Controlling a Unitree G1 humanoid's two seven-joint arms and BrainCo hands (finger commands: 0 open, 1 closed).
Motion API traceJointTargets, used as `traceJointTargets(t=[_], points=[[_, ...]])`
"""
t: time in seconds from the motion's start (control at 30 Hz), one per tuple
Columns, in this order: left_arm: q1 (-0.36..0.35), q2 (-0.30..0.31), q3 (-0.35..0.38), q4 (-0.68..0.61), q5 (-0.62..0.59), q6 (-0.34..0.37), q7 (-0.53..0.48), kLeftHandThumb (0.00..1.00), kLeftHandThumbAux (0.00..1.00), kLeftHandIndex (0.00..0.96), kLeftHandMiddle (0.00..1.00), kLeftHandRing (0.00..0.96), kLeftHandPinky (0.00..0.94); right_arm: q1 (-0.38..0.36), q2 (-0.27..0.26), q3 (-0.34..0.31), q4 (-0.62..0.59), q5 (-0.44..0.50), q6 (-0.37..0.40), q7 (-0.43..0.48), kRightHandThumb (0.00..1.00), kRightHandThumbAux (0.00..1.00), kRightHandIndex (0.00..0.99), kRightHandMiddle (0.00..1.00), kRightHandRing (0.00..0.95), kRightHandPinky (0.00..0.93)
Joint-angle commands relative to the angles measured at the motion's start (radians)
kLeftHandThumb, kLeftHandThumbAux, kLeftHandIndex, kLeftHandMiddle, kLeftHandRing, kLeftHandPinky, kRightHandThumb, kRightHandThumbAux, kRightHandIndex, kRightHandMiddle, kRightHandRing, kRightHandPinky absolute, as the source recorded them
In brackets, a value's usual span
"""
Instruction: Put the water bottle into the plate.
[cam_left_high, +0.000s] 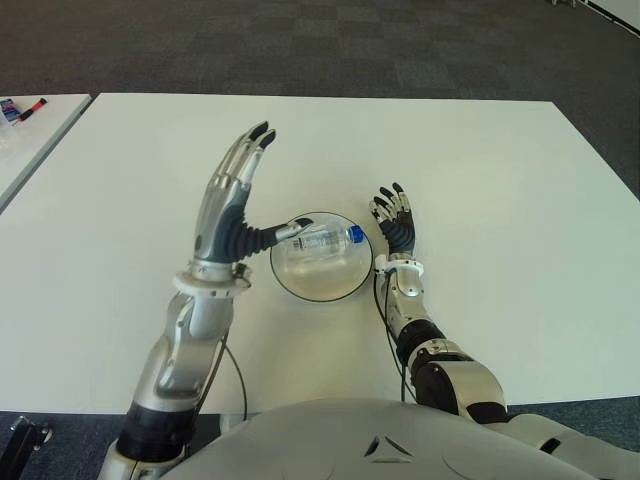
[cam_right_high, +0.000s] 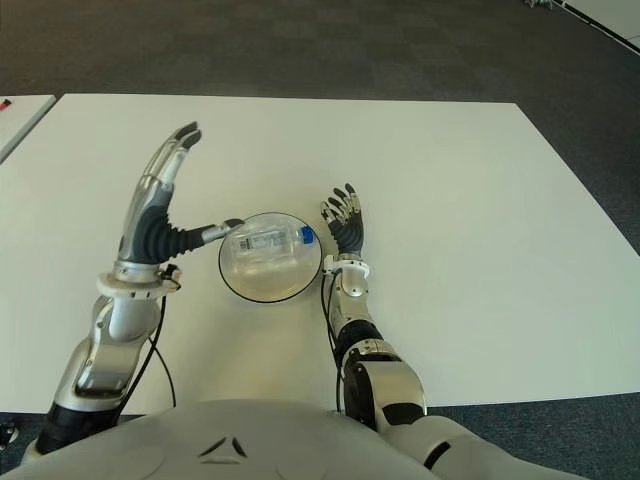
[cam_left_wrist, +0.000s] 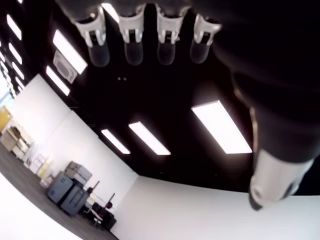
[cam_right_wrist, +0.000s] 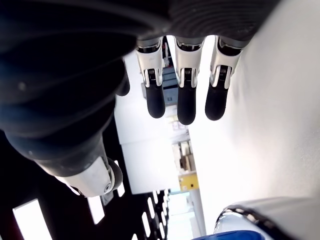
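A small clear water bottle (cam_left_high: 325, 238) with a blue cap lies on its side inside the round clear plate (cam_left_high: 322, 283) with a dark rim, in the middle of the white table. My left hand (cam_left_high: 232, 195) is raised just left of the plate, fingers straight and spread, thumb reaching toward the bottle's base; it holds nothing. My right hand (cam_left_high: 394, 218) shows just right of the plate, fingers extended and open. The plate rim and blue cap (cam_right_wrist: 252, 231) show in the right wrist view.
The white table (cam_left_high: 500, 200) stretches wide around the plate. A second white table (cam_left_high: 30, 130) stands at the far left with small items on it. Dark carpet lies beyond the far edge.
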Motion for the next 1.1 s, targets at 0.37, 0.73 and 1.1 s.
traceJointTargets(t=[0.37,0.73,1.1], points=[[-0.281,-0.089,0.162,0.507,-0.434,-0.003,-0.127,0.000,0.733,0.000,0.000,0.000,0.007,0.059,0.031,-0.008,0.050,0.005,0.034,-0.001,0.058,0.786,0.080,0.201,0.215,0.255],[-0.402,-0.205,0.268,0.839,-0.785,-0.070,-0.314,0.000,0.826,0.028,0.023,0.010,0.069,0.069,0.032,-0.007,0.036,0.002,0.030,-0.009,0.078,0.808,0.098,0.216,0.226,0.260],[-0.418,-0.270,0.284,0.895,-0.815,-0.125,-0.318,0.010,0.839,0.090,0.077,0.073,0.130,0.072,0.032,-0.008,0.027,0.002,0.034,-0.009,0.058,0.809,0.101,0.209,0.216,0.244]])
